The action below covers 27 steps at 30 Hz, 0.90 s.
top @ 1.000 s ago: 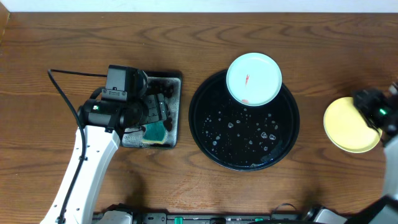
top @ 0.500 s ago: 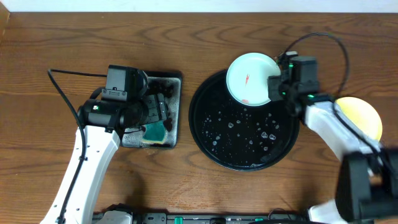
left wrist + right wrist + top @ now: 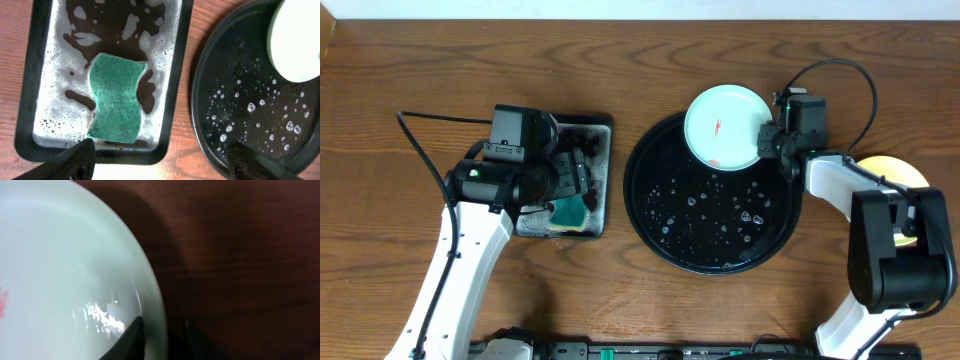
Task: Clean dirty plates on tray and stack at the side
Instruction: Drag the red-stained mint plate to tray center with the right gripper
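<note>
A pale mint-blue plate with small red smears rests tilted on the far rim of the round black tray, which is wet with droplets. My right gripper is at the plate's right edge. In the right wrist view its fingers are shut across the plate's rim. A pale yellow plate lies on the table at the right, partly hidden by my right arm. No second mint plate shows. My left gripper is open and empty over the near edge of the sponge tray.
A small rectangular black sponge tray with soapy water holds a green sponge, seen also in the left wrist view. It stands left of the round tray. A black cable runs from the left arm across the table.
My right arm swung in from the right side by the yellow plate to the mint plate's right edge and settled there. The left arm has not moved.
</note>
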### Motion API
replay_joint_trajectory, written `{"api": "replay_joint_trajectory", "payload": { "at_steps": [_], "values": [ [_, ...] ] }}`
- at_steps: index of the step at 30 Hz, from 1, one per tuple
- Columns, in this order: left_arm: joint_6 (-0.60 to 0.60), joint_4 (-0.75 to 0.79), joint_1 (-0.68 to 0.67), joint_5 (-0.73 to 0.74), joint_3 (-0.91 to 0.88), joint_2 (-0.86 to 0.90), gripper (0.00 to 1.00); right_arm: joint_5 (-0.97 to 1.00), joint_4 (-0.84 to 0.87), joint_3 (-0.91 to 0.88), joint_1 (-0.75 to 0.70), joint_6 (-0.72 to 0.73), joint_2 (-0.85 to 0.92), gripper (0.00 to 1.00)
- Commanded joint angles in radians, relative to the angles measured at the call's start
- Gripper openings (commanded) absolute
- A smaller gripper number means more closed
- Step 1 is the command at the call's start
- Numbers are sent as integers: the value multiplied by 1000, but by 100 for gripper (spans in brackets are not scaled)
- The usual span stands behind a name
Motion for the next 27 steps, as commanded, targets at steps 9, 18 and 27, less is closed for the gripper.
{"api": "replay_joint_trajectory", "payload": {
  "at_steps": [9, 18, 27],
  "values": [
    [10, -2, 3, -3, 13, 0, 84, -57, -79, 0, 0, 127, -47, 1],
    [10, -2, 3, -3, 13, 0, 84, -58, -477, 0, 32, 130, -369, 1],
    [10, -2, 3, -3, 13, 0, 84, -69, -792, -56, 127, 375, -392, 1]
  ]
}}
